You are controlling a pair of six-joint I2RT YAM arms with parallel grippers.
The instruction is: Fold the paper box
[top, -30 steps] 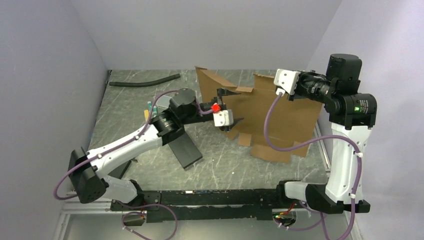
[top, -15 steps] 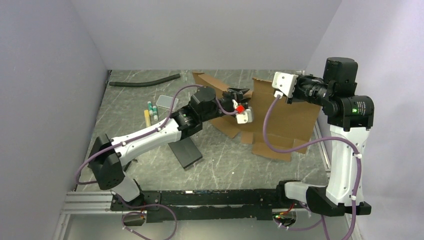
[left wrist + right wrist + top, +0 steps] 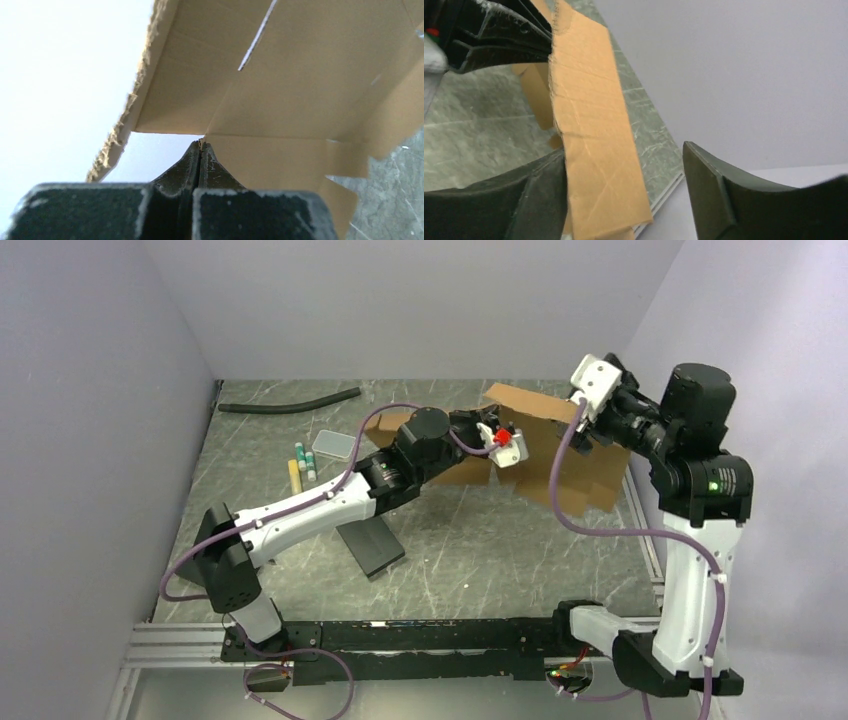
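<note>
The paper box [image 3: 590, 475], a large brown cardboard sheet with flaps and slots, stands partly raised at the back right of the table. My left gripper [image 3: 497, 426] is shut on one of its edges. In the left wrist view the jaws [image 3: 201, 143] meet on the thin cardboard edge, with the sheet [image 3: 300, 90] spreading above them. My right gripper [image 3: 583, 425] is open at the sheet's upper right edge. In the right wrist view a cardboard panel [image 3: 594, 130] lies against the left finger [image 3: 539, 195], well clear of the other finger [image 3: 719, 190].
A black flat slab [image 3: 372, 545] lies under the left forearm. A black hose [image 3: 290, 400] lies along the back edge. A clear plastic case [image 3: 333, 443] and several upright tubes [image 3: 303, 465] stand at mid-left. Walls close in on three sides, with a metal rail [image 3: 640, 530] on the right.
My left arm reached toward the back and its gripper closed on the cardboard edge. The right gripper opened, with the sheet still between its fingers.
</note>
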